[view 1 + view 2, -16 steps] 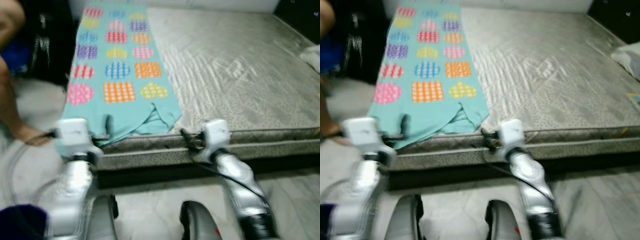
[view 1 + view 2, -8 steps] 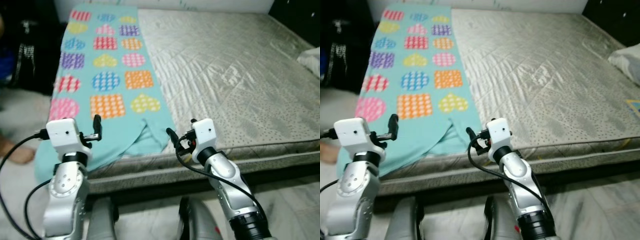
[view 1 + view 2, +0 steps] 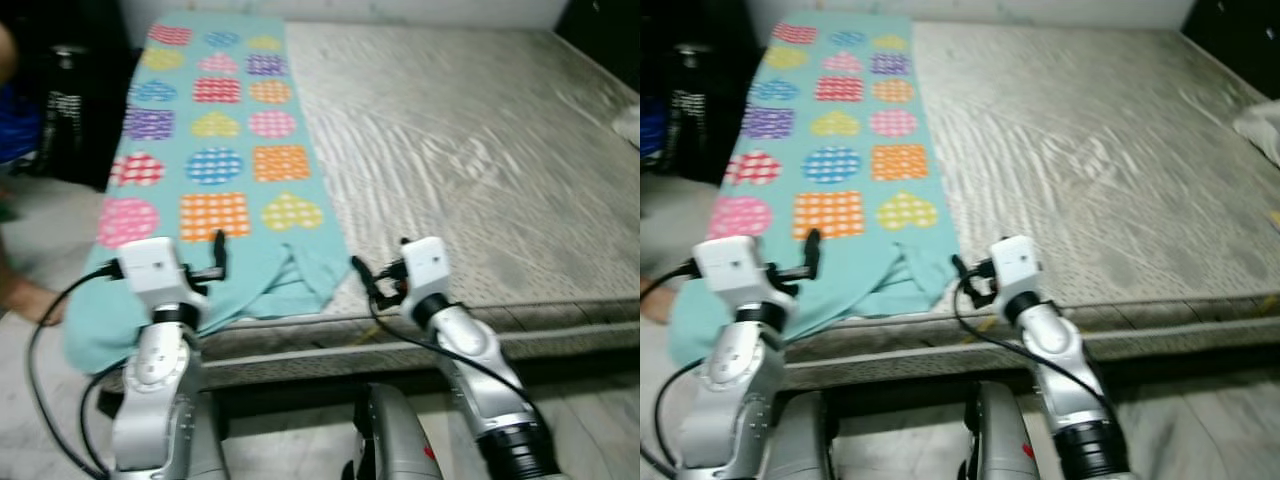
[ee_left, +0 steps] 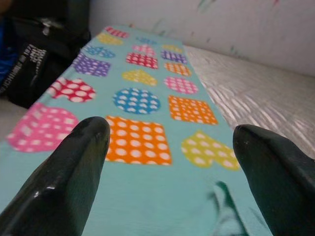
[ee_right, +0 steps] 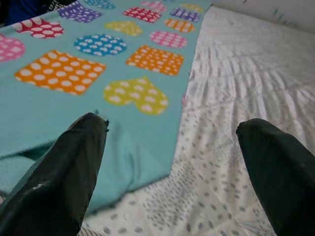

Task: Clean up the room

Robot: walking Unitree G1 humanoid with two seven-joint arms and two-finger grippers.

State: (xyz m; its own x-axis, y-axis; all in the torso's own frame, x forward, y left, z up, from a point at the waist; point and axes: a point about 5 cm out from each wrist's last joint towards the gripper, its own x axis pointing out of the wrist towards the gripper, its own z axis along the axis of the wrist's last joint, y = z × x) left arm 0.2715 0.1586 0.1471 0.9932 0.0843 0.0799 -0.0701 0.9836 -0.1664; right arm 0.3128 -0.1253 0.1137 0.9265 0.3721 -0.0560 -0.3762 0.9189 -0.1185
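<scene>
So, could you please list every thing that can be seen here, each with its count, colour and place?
Blanket: one, turquoise with coloured dotted hearts, circles and squares, along the mattress's left side, near corner crumpled.
Mattress: one, grey quilted, ahead of the robot.
White cloth: one, at the mattress's far right edge; cannot tell what it is.
Dark objects: black, on the floor left of the mattress; blurred.
Person's foot: one, at the left edge.
Left gripper: black fingers, open, above the blanket's near end.
Right gripper: black fingers, open, above the blanket's right edge.
</scene>
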